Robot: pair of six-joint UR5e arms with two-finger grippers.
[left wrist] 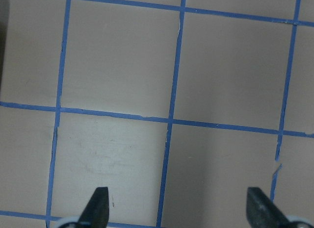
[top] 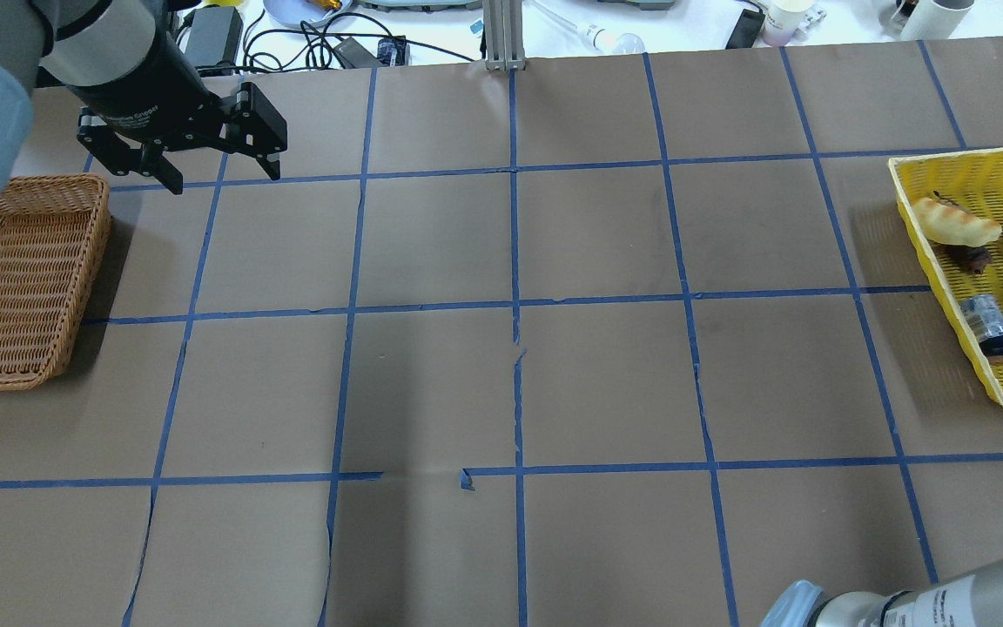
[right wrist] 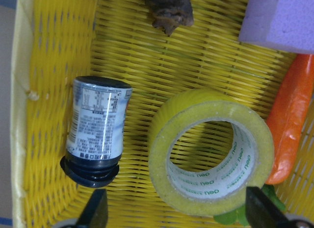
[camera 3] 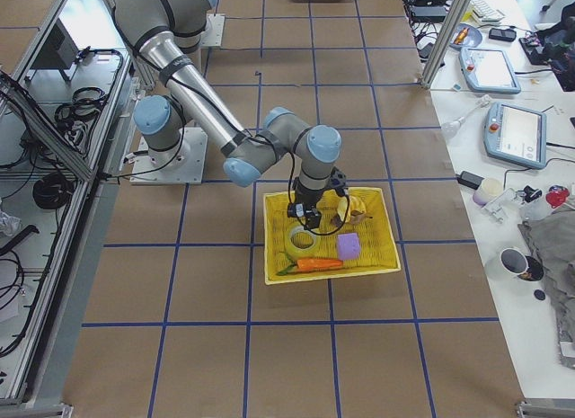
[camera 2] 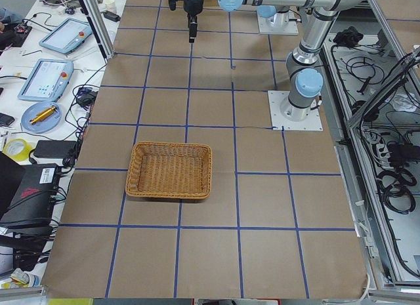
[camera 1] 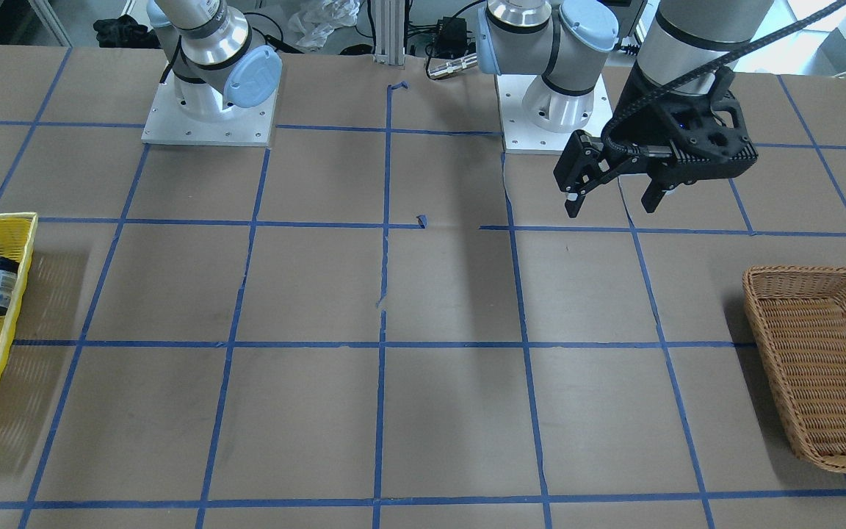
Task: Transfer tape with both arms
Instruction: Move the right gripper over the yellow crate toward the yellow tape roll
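The tape (right wrist: 206, 103), a yellow roll with a white core, lies flat in the yellow basket (right wrist: 49, 66), between a small dark jar and a carrot. It also shows in the exterior right view (camera 3: 301, 241). My right gripper (right wrist: 176, 213) hangs open well above the yellow basket, not yet lined up over the roll, not touching it; it also shows in the exterior right view (camera 3: 305, 218). My left gripper (camera 1: 610, 198) is open and empty, held above the table near its own base, beside the wicker basket (camera 1: 805, 273). It also shows in the overhead view (top: 223, 170).
The yellow basket (top: 911, 200) also holds a small dark jar (right wrist: 98, 125), a purple block (right wrist: 284, 17), a carrot (right wrist: 294, 115), a bread piece (top: 954, 222) and a dark brown lump (right wrist: 169, 12). The wicker basket (top: 31, 178) holds nothing. Blue tape grid lines cross the brown table.
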